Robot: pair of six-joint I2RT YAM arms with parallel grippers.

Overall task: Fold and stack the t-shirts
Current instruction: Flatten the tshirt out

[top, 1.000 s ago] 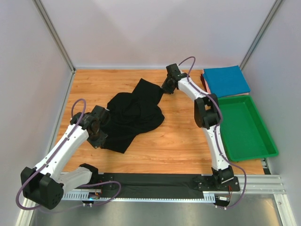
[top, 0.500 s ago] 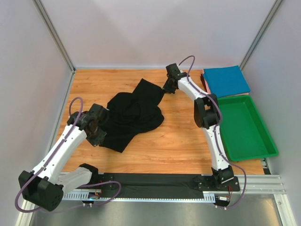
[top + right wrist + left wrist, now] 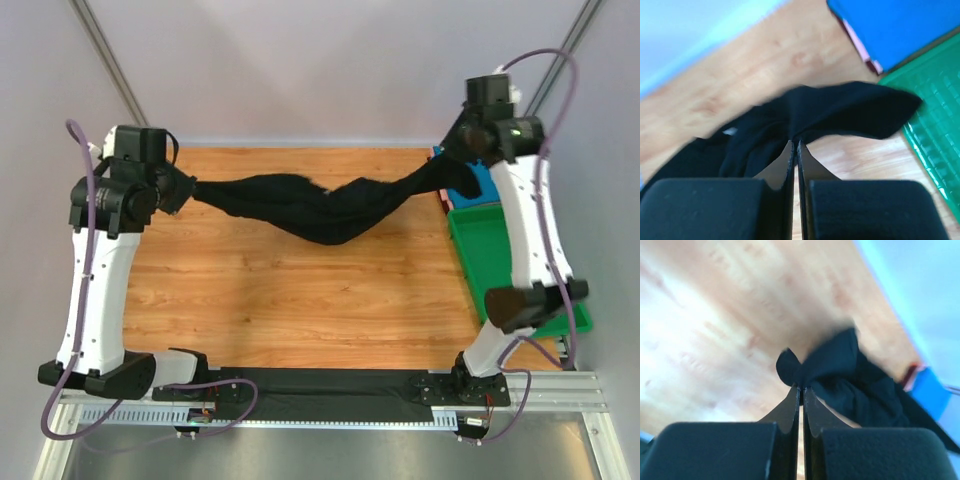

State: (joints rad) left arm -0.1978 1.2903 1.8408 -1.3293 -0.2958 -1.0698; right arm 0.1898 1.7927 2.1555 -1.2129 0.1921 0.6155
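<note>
The black t-shirt hangs stretched in the air between my two raised arms, sagging in the middle above the wooden table. My left gripper is shut on its left end, seen bunched at the fingertips in the left wrist view. My right gripper is shut on its right end, shown in the right wrist view, where the shirt drapes across. The teal-blue t-shirt lies folded at the back right, partly hidden by my right arm, with a reddish one under it.
A green plastic tray stands at the right edge of the table, just in front of the folded stack. White walls and metal posts close in the left, back and right sides.
Both arms have risen and swung apart. The black shirt, earlier crumpled on the table, now hangs stretched between the two grippers above it.
</note>
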